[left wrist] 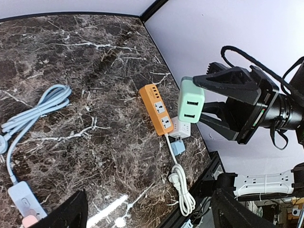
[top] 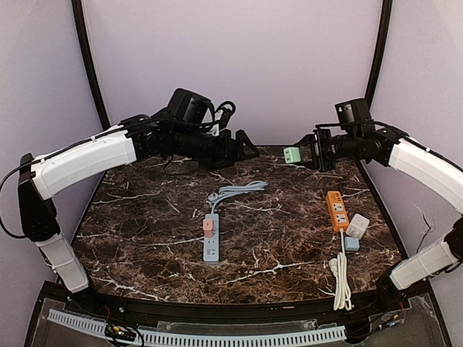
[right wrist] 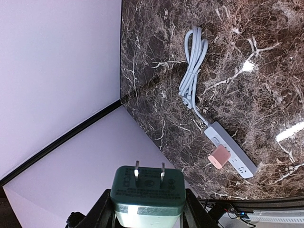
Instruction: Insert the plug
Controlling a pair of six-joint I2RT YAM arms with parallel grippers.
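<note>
A pale green plug (top: 291,155) hangs in the air over the table's back right, my right gripper (top: 307,153) shut on its sides. In the right wrist view the green plug (right wrist: 148,190) shows two metal prongs pointing away from the right gripper (right wrist: 148,211). My left gripper (top: 249,148) is raised at the back centre, facing the plug from a short distance. The left wrist view shows the green plug (left wrist: 191,100) ahead of the left gripper (left wrist: 149,213), whose jaws stand wide apart and empty. A grey power strip (top: 210,242) lies mid-table with a pink plug (top: 208,225) in it.
An orange power strip (top: 337,210) lies at the right, with a white cube adapter (top: 357,226) and a small blue plug (top: 351,243) beside it and a coiled white cord (top: 340,278) near the front edge. The grey strip's coiled cable (top: 235,191) lies behind it.
</note>
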